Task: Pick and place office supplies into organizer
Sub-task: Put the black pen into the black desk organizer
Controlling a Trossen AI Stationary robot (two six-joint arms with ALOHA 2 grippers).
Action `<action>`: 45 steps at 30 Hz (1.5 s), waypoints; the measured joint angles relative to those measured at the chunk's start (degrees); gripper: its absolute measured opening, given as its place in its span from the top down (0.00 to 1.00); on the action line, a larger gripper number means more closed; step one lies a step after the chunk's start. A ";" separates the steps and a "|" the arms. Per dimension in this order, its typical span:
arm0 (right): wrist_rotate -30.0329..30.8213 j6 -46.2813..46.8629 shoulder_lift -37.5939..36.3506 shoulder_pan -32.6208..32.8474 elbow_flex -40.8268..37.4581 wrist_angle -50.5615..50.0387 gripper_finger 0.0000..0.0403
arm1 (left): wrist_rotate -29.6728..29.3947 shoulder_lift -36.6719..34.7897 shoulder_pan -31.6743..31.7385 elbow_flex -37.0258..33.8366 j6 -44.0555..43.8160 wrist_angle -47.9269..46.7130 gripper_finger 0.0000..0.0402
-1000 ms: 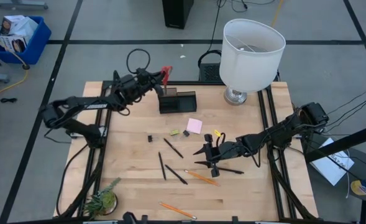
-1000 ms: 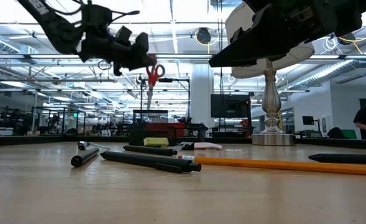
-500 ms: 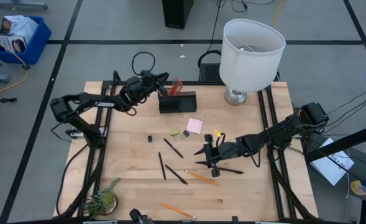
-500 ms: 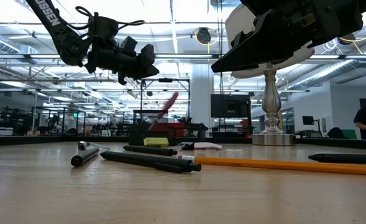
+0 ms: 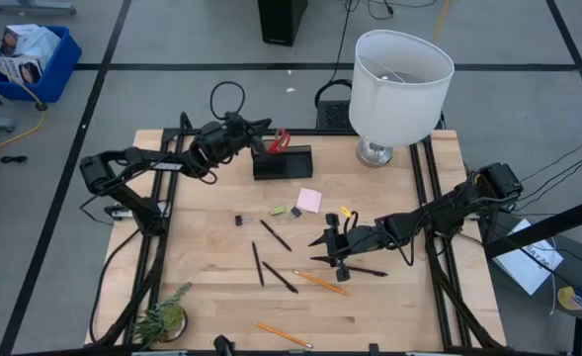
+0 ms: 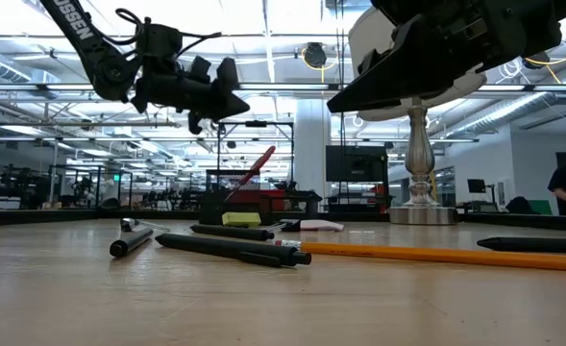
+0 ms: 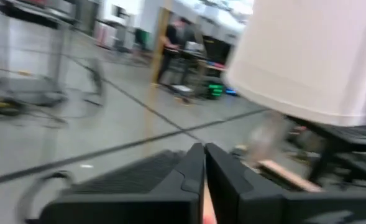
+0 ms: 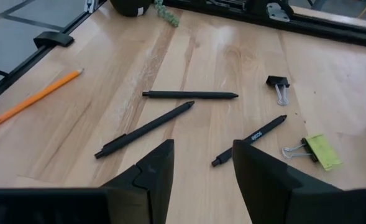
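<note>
Scissors lean in the organizer; left end effector pressed together, right end effector spread above pens scattered on the tabletop.

Scissors blades inside organizer

The organizer sat in the upper centre of the table, with the scissors leaning out of it. The lamp stood to its right at the table's top edge. The sticky-note pad lay just below the organizer. Pens and a pencil lay scattered at centre. The plant occupied the lower left corner.
</note>
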 joint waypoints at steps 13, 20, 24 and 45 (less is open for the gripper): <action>-0.16 1.46 0.02 0.01 -3.47 2.20 0.61 | 11.81 0.00 -7.68 0.00 -11.33 -0.19 0.46; -0.09 3.51 0.02 -1.14 -9.81 12.97 0.61 | 20.07 -0.02 -13.44 0.00 -17.14 -0.42 0.30; -0.07 3.51 0.02 -1.14 -10.37 14.58 0.61 | 20.00 -0.02 -17.30 0.00 -16.53 -0.32 0.29; -0.89 14.36 -5.59 7.00 -10.15 -2.27 0.61 | 16.03 -0.02 -27.80 0.00 -11.97 -1.26 0.37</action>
